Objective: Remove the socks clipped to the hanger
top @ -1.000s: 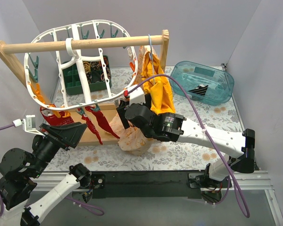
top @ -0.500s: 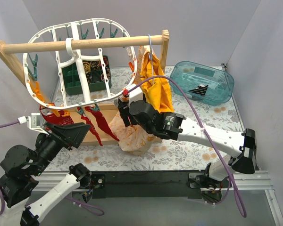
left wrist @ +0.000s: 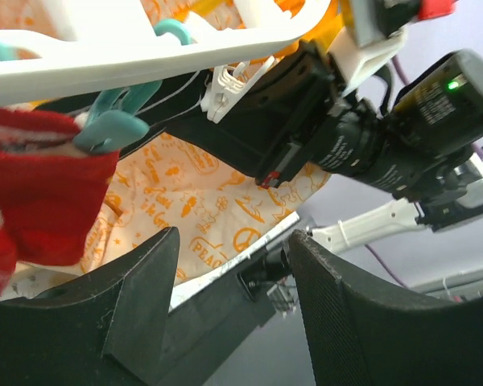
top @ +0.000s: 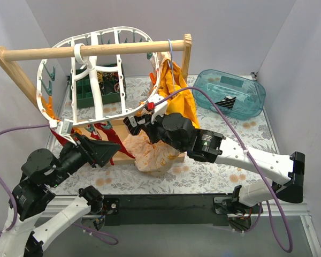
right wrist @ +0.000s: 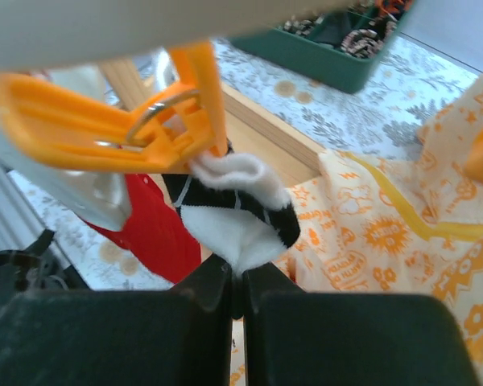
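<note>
Currently the white drying hanger (left wrist: 145,50) hangs tilted from the wooden rail (top: 128,47), with socks clipped along its lower rim.

Right gripper (right wrist: 237,277): jaws closed on the lower end of the black-and-white sock (right wrist: 237,217).

Left gripper (left wrist: 233,237): jaws wide and empty, below the red socks (left wrist: 48,193).

Step in hand: sock extraction. Next move, as judged: pull downward, away from the orange peg (right wrist: 105,133) gripping the cuff, until it releases.

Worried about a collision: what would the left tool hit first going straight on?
Likely the pale printed cloth, centred in the open left tool; depth is unclear. The right arm lies just above that line, a red sock left of it.
</note>
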`<state>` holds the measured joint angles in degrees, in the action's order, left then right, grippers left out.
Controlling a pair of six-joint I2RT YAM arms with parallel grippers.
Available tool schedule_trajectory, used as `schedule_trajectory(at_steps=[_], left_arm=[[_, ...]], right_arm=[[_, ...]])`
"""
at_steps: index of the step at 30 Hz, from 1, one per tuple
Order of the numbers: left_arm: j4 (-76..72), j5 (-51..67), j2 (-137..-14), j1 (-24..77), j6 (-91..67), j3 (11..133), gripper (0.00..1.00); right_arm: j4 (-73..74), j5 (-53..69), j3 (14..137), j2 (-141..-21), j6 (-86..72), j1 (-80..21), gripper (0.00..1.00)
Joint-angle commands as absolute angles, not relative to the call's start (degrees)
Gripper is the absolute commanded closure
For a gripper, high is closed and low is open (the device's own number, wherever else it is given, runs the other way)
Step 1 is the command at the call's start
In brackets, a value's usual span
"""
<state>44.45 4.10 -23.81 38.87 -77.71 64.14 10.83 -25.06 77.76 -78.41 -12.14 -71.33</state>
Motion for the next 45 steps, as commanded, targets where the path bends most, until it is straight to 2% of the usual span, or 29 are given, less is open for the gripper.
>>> schedule_trajectory(at_steps=[1,11,17,24,26,29,30,32,33,34,39,40,43,45], left_arm=[[42.8,9.66,-27.5,39.02,-76.38,64.25,0.44],[40.87,9.67,-31.73,39.02,-77.87,61.17,0.42],[38.41,9.58,-30.41,39.02,-79.1,59.07,0.39],[32.27,15.28,-29.71,39.02,-80.24,55.46,0.4],[31.38,17.22,-29.27,39.02,-79.81,55.02,0.44],[31.03,18.02,-28.22,39.02,-79.8,54.58,0.56],[30.94,18.1,-27.95,39.02,-79.8,54.41,0.65],[31.02,17.76,-27.34,39.02,-79.72,54.32,0.73],[31.29,17.67,-27.16,39.02,-79.72,54.32,0.81],[31.38,17.58,-26.98,39.02,-79.72,54.58,0.84],[32.26,18.37,-26.72,39.02,-79.8,54.93,0.98],[32.34,18.46,-26.81,39.02,-79.89,54.93,1.0],[32.34,18.98,-26.81,39.02,-80.07,55.02,1.0],[31.73,19.77,-26.89,39.02,-79.89,55.11,1.0]], right_arm=[[6.94,-18.82,77.17,-74.54,-11.25,-71.28,0.99],[7.03,-3.53,78.31,-71.28,-13.97,-71.28,0.99],[6.59,1.56,79.1,-70.84,-16.08,-71.28,0.99],[5.8,3.95,79.72,-71.02,-17.14,-71.19,0.99],[5.8,4.13,79.63,-70.84,-17.66,-71.28,0.99],[5.89,5.44,79.98,-70.84,-17.84,-71.28,0.99],[5.89,5.97,80.15,-70.93,-18.02,-71.28,0.99],[6.76,6.94,81.12,-71.28,-17.84,-71.28,0.99],[7.38,6.94,81.56,-71.37,-17.32,-71.28,0.99],[8.17,6.86,82.0,-71.54,-16.88,-71.28,0.91],[15.37,0.8,86.21,-71.72,-14.24,-71.28,0.71],[16.16,0.27,87.96,-72.07,-13.63,-71.28,0.6],[19.33,-2.28,92.26,-73.47,-13.1,-71.28,0.42],[21.53,-4.65,94.03,-74.35,-13.09,-71.28,0.36]])
